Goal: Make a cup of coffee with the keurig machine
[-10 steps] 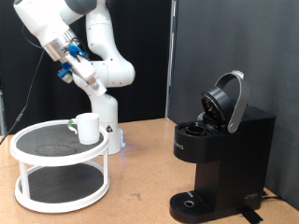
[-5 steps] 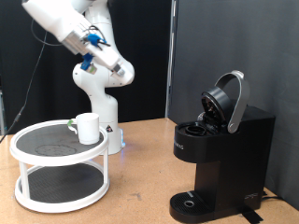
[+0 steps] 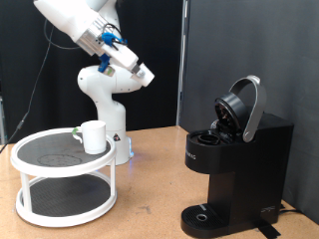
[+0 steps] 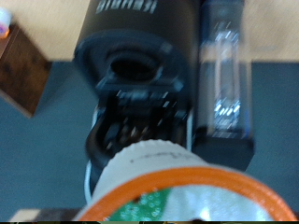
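A: Exterior view, where's the end effector (image 3: 143,76)?
B: High up, 10 o'clock of the coffee maker (image 3: 235,159), whose lid is up. Cup (image 3: 94,136) on the white stand (image 3: 62,177) at 9 o'clock, on the bench (image 3: 150,199).
A: Grip?
B: Closed on a pod. Wrist view has the pod (image 4: 176,187) at the bottom, fingers unseen.
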